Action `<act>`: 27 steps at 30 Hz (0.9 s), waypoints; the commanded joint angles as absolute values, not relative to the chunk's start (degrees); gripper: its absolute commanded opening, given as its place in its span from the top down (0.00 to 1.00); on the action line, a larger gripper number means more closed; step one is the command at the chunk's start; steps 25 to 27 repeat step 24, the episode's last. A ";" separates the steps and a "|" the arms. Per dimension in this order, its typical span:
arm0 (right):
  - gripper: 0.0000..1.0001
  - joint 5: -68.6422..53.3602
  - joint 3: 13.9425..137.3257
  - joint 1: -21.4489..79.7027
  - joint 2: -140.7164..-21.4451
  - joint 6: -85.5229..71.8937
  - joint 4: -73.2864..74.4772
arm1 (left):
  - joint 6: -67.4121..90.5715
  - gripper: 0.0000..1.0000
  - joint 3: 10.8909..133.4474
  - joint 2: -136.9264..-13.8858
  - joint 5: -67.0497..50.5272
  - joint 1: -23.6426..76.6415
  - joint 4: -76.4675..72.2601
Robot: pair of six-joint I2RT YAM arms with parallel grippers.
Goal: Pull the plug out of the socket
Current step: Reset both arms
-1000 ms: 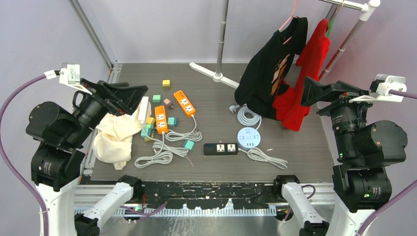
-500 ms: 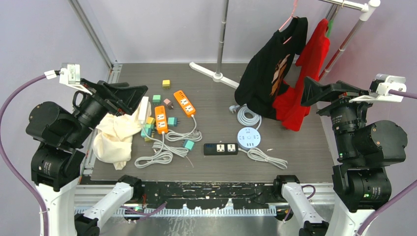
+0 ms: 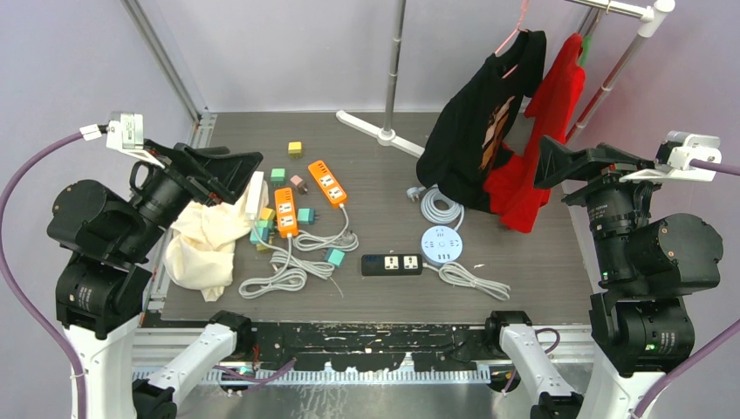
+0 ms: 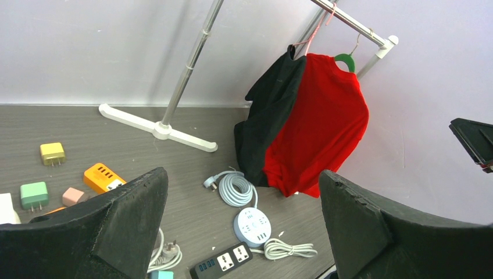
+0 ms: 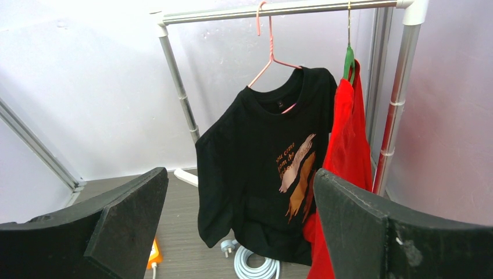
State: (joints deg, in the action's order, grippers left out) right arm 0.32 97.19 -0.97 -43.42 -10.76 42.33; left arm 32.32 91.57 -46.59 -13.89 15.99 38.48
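The left gripper (image 3: 244, 179) and right gripper (image 3: 545, 166) are wide open and hold nothing. The orange socket (image 3: 285, 212) lies just past the left one, pointing away from the robot. A teal plug (image 3: 305, 215) sits right beside it.

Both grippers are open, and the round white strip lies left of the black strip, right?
No. The round white strip lies to the right of the black strip, as the top view shows. The left gripper and right gripper are both open.
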 commanded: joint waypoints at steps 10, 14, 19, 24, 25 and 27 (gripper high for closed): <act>0.00 -0.35 97.58 -1.23 -44.29 -11.24 40.95 | 31.20 0.00 91.61 -46.58 -13.62 15.72 37.44; 0.00 -0.27 97.52 -1.23 -44.37 -11.20 40.83 | 31.14 0.01 91.69 -46.67 -13.62 15.66 37.38; 0.00 -0.27 97.32 -1.23 -44.39 -11.11 40.87 | 31.12 0.01 91.67 -46.84 -13.71 15.67 37.30; 0.00 0.00 96.94 -1.23 -44.38 -11.27 40.94 | 31.12 0.01 91.48 -46.82 -13.71 15.67 37.19; 0.00 0.00 96.94 -1.23 -44.38 -11.27 40.94 | 31.12 0.01 91.48 -46.82 -13.71 15.67 37.19; 0.00 0.00 96.94 -1.23 -44.38 -11.27 40.94 | 31.12 0.01 91.48 -46.82 -13.71 15.67 37.19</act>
